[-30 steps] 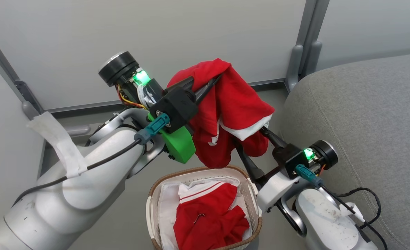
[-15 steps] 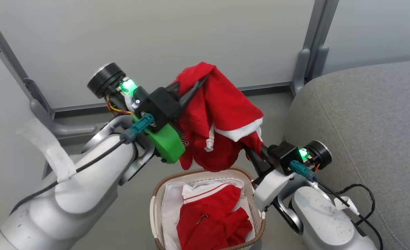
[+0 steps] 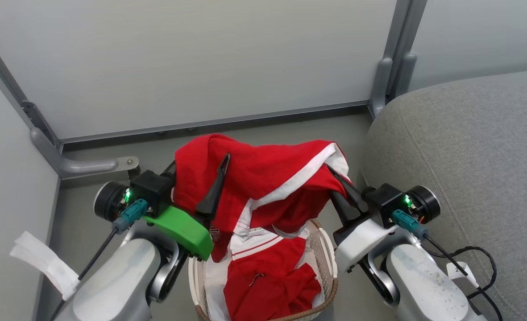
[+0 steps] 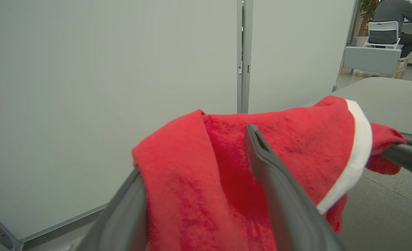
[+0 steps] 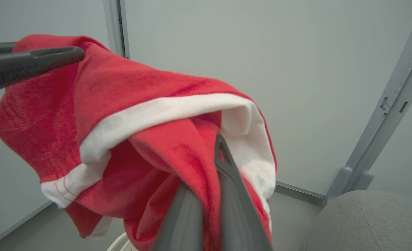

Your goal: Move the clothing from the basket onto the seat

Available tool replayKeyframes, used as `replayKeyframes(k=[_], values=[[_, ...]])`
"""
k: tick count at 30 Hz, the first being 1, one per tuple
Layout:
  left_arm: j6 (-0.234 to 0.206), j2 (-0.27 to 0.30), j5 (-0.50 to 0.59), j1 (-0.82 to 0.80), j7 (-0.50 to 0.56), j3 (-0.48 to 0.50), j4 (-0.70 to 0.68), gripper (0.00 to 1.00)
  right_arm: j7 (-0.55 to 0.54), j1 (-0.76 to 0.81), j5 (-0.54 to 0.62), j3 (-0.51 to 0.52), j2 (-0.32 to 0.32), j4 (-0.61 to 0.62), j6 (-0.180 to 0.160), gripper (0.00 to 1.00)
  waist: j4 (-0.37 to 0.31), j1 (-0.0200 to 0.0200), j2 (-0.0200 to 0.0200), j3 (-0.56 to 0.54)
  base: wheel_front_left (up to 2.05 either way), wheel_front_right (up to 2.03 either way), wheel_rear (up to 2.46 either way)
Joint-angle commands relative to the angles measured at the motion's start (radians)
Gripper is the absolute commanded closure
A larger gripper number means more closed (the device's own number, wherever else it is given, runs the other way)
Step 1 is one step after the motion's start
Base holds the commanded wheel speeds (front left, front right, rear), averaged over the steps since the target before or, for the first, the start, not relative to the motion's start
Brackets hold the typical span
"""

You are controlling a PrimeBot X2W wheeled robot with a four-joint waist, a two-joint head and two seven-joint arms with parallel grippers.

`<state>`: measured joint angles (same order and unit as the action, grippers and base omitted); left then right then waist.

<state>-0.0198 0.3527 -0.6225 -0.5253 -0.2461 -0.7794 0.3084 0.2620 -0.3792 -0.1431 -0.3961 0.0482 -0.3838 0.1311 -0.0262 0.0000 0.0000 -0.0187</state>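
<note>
Pinching a bunched fold of the raised garment (image 3: 263,178) in the right pincer (image 5: 207,167), with both dark fingers pressed together on the cloth. Standing spread wide at the left pincer (image 4: 193,153) and gripping nothing, merely carrying the same garment draped over one finger and lying against the other. Stretching from pincer to pincer as a slack, bright red, slightly fuzzy sheet. Showing a broad white band along one edge, running toward the right pincer, and a stitched white hem dangling below it. Sagging lowest midway between the pincers, possibly brushing the far rim underneath, though not clearly enough for telling.

Hovering directly over the basket (image 3: 332,290), a cream-white perforated tub with a brown woven rim. Leaving the second garment (image 3: 267,285) crumpled inside it, below both pincers, red again with a red-striped white band across its upper edge, lying on a plain white liner (image 3: 214,276). Hanging clear of the seat (image 3: 468,147), a large grey upholstered cushion with a rounded corner and a stitched seam, lying off the outer side of the right pincer. Pointing toward a pale partition wall (image 3: 201,62) beyond the fingertips.
</note>
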Motion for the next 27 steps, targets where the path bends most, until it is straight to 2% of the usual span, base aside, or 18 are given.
replayKeyframes(k=[1, 9, 19, 27], values=[[-0.008, -0.008, -0.008, 0.032, -0.011, 0.012, 0.004, 0.00, 0.005, 0.012, 0.001, 0.010, 0.004, 0.010, -0.001, 1.00, -0.001, 0.0000, 0.0000, 0.003, 0.00, 0.00, 0.00], [0.008, -0.045, -0.003, 0.140, -0.020, 0.047, 0.019, 0.00, 0.005, 0.030, 0.041, 0.097, 0.004, 0.040, -0.001, 1.00, -0.002, 0.0000, 0.0000, 0.014, 0.00, 0.00, 0.00], [0.033, -0.078, 0.057, 0.211, -0.018, 0.122, 0.007, 0.00, 0.005, 0.041, 0.095, 0.211, 0.004, 0.061, -0.001, 1.00, -0.018, 0.0000, 0.0000, 0.024, 0.00, 0.00, 0.00], [0.063, -0.105, 0.102, 0.241, -0.018, 0.148, 0.003, 0.00, 0.005, 0.045, 0.149, 0.272, 0.004, 0.058, -0.001, 1.00, -0.092, 0.0000, 0.0000, 0.042, 0.00, 0.00, 0.00]])
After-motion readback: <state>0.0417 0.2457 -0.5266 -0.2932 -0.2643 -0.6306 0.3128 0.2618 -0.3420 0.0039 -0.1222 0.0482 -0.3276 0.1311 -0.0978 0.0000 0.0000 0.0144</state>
